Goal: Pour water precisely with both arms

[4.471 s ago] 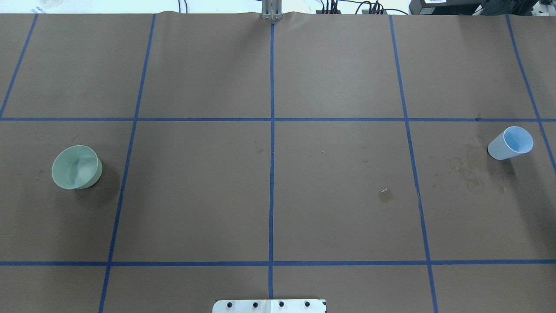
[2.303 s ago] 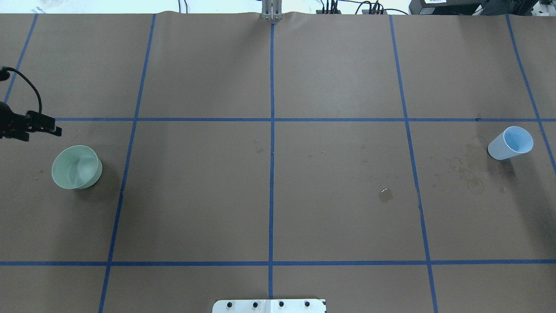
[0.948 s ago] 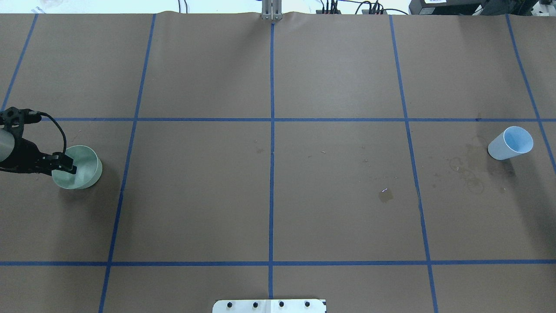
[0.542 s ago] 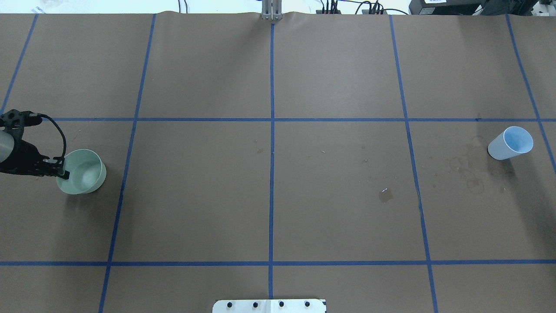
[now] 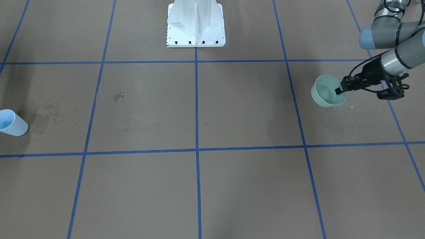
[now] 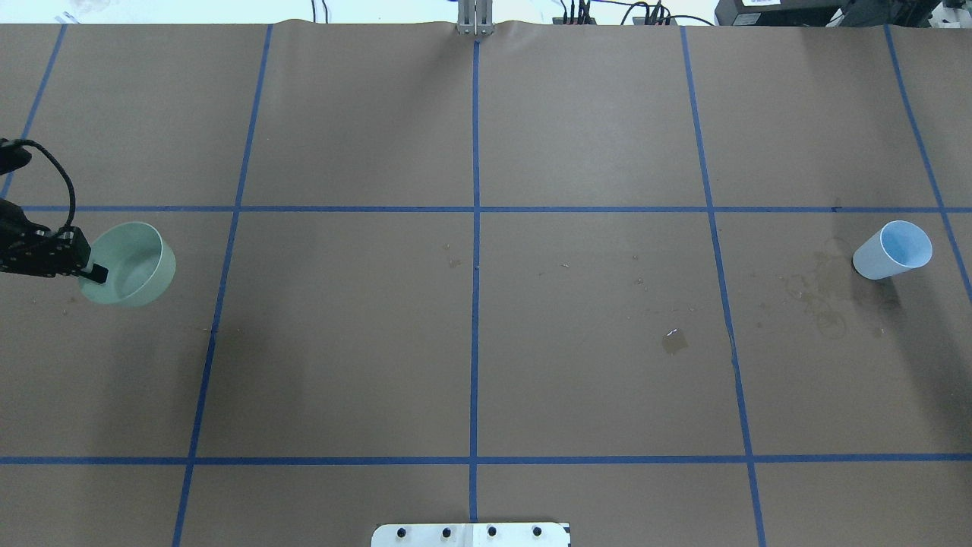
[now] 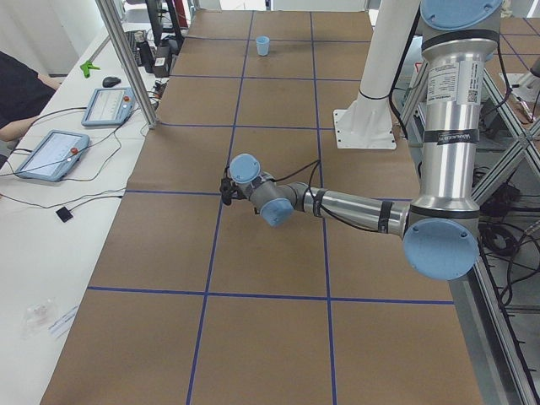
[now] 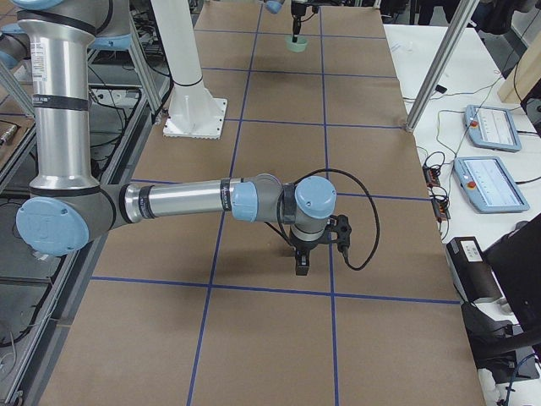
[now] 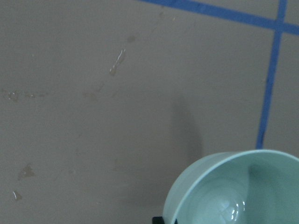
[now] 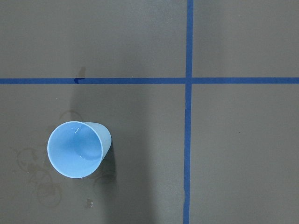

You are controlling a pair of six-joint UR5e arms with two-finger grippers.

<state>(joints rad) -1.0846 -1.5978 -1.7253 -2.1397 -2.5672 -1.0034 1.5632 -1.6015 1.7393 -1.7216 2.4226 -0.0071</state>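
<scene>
The table [image 6: 592,137] fills the room's middle, covered in brown paper and marked off into squares by blue tape lines [image 6: 476,304]. The left arm [image 7: 363,207] stretches low and far out over it from its tall grey column, while the right arm [image 8: 177,201] reaches out along the other end with its wrist turned down at the paper. Between them stands the white bolted pedestal [image 5: 196,23]. The left gripper [image 5: 339,90] is clamped on the rim of a pale green bowl [image 5: 323,94], one finger inside the wall and the other outside. The bowl sits upright in that grip, mouth up, near the table's left end; I cannot tell whether its base rests on the paper. The right gripper [image 8: 302,262] points straight down well above the table, and from here I cannot tell how its jaws stand. A light blue cup [image 6: 892,251] stands alone on the paper at the far right end, well apart from the bowl. The water [image 9: 232,210] shows as a faint glinting sheen in the bottom of the bowl. Dull brownish ring stains [image 6: 824,304] mark the paper just beside the cup, and a small dark patch [image 6: 673,341] with a glint lies nearer the middle.
</scene>
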